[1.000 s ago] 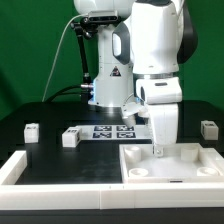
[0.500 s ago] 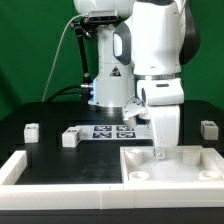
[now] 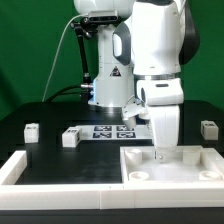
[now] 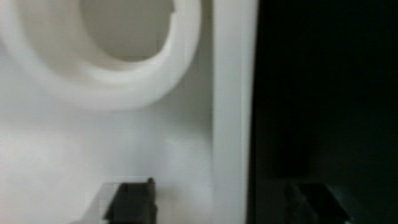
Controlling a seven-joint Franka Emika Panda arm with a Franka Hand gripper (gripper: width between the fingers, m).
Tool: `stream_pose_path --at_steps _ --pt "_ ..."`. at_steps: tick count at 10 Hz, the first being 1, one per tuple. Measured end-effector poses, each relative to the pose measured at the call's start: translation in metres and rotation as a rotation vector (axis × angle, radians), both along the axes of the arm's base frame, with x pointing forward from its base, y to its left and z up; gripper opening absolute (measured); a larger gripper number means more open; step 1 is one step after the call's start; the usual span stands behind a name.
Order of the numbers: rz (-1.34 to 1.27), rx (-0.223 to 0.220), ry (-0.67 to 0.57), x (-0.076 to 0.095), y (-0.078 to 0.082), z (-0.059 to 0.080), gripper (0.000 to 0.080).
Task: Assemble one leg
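Observation:
The large white tabletop (image 3: 185,165) lies at the front on the exterior view's right, and a round corner socket (image 4: 125,40) of it shows at the wrist view's upper left. My gripper (image 3: 160,152) hangs low over the tabletop's far edge. It is open, with one finger (image 4: 128,200) over the white surface and the other (image 4: 317,200) over the black table, astride the rim. It holds nothing. Small white legs with tags lie apart from it: one (image 3: 31,131) at the exterior view's left, one (image 3: 70,138) near the middle, one (image 3: 209,129) at the right.
The marker board (image 3: 112,131) lies on the black table behind the tabletop. A white L-shaped wall (image 3: 60,180) runs along the front and the exterior view's left. The robot's base (image 3: 105,80) stands at the back.

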State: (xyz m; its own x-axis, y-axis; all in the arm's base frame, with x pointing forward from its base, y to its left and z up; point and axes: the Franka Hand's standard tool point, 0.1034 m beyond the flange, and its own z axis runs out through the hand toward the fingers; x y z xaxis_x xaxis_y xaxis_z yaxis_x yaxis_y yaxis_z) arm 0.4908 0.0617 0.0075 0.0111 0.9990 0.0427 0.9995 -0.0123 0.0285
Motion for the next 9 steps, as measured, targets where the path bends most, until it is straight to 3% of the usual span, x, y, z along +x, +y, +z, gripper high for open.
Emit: stream_pose_path --at_steps 1,2,3,7,9 --pt "0.000 0.000 0.000 0.000 0.000 0.000 0.0434" --pt "-0.001 0.000 0.000 0.000 0.000 0.000 0.0592" --pt "-0.001 0.000 0.000 0.000 -0.001 0.000 0.0632" --pt "-0.004 0.000 0.000 0.000 -0.001 0.001 0.0649" --pt "-0.053 -0.006 -0.006 -0.006 0.001 0.015 0.0649"
